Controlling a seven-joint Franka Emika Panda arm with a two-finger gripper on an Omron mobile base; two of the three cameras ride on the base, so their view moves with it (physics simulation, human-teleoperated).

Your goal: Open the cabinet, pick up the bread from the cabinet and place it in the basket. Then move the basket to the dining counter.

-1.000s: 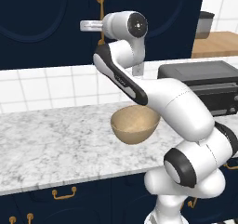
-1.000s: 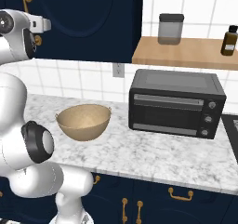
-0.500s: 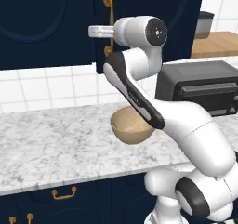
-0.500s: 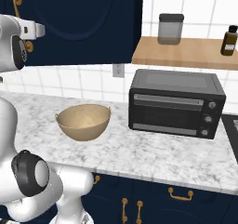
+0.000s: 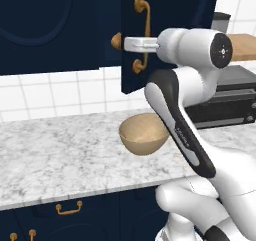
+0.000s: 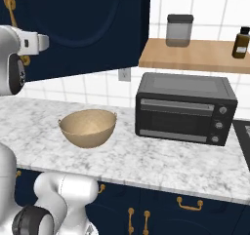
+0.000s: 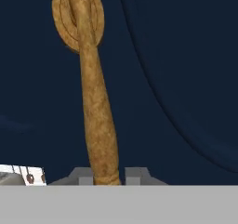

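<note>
Your door is swinging out now — half a second back the cabinet (image 5: 170, 35) leaf sat closer to flush, and now its edge stands well proud of the wall. Your jaws (image 7: 103, 180) sit either side of the brass handle (image 7: 95, 102), the bar running straight up between the two tips, closed on it as far as you can see. A rounded golden-brown shape (image 5: 116, 40), likely the bread, peeks from the opening just beyond the jaws. The basket (image 6: 88, 127) waits on the bench (image 6: 161, 161) well below the jaws. Judging from this, you're mid-pull: keep widening the gap before you reach inside.
</note>
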